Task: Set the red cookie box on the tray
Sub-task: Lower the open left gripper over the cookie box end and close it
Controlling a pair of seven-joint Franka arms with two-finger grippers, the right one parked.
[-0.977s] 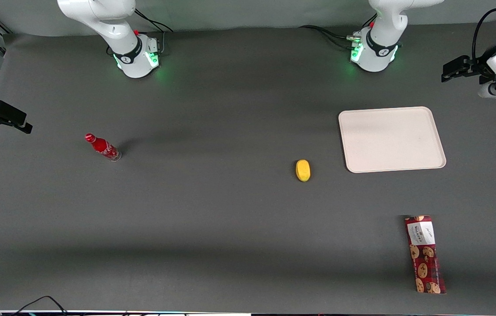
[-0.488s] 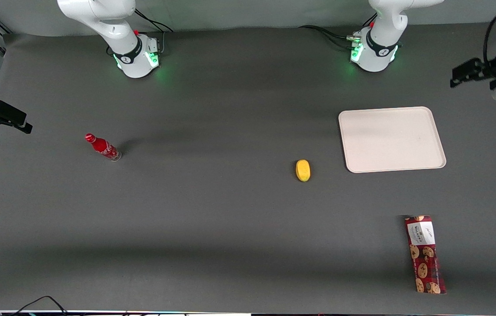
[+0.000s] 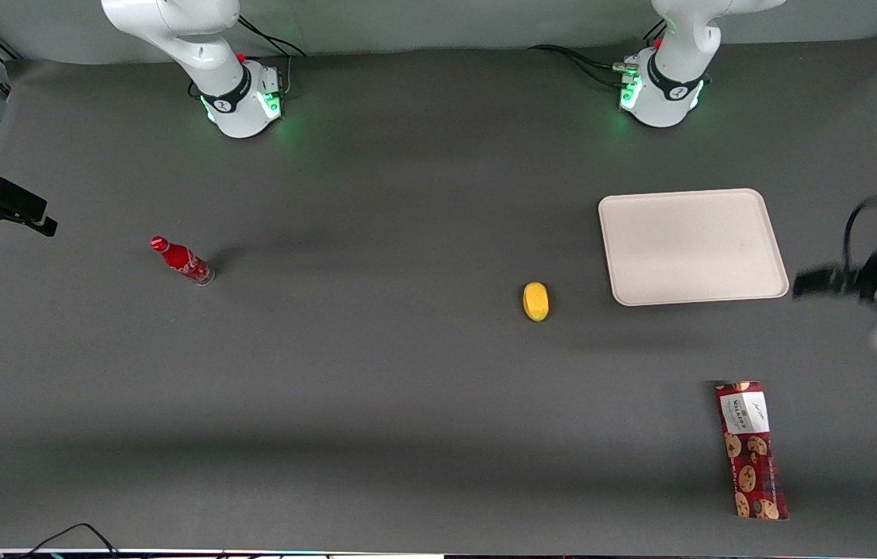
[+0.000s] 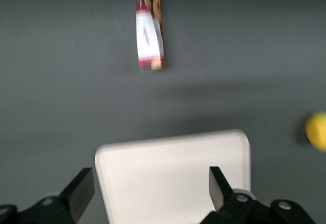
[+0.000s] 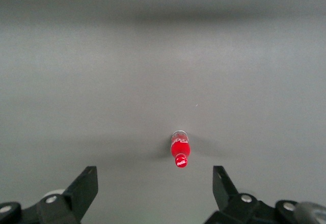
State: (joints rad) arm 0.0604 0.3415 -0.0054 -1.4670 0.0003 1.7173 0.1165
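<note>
Red cookie box: I see a long, narrow dark-red cardboard box (image 3: 751, 449) printed with chocolate-chip cookies, lying flat on the dark grey table.
Box label: a white panel sits at the box end that points toward the tray; my wrist camera shows that same end (image 4: 148, 33).
Box position: nearer to the front camera than the tray, well apart from it, at the working arm's end of the table.
Tray: I see a flat, cream-white rectangular tray (image 3: 692, 246) with rounded corners and a low raised rim, lying level.
Tray contents: bare surface (image 4: 173, 183).
</note>
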